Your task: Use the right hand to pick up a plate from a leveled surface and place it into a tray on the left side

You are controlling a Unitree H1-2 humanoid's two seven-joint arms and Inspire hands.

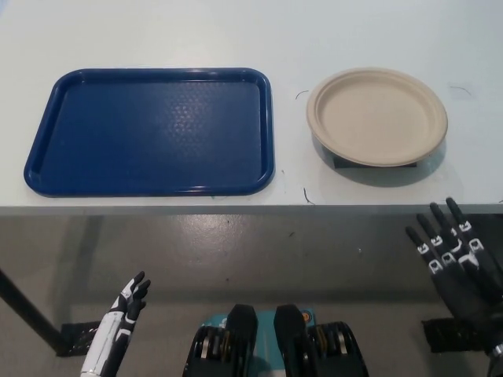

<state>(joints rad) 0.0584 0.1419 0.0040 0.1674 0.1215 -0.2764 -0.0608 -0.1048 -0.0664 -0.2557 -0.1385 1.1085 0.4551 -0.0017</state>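
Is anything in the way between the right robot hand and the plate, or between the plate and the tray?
Nothing visible. The right robot hand is below the table edge, under the plate; only bare table separates plate and tray.

A pale table [236, 31] stands over grey floor [259, 251].

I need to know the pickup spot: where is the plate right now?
In the head view the plate sits on the right part of the table, raised on a dark block, right of the blue tray and ahead of the open right hand.
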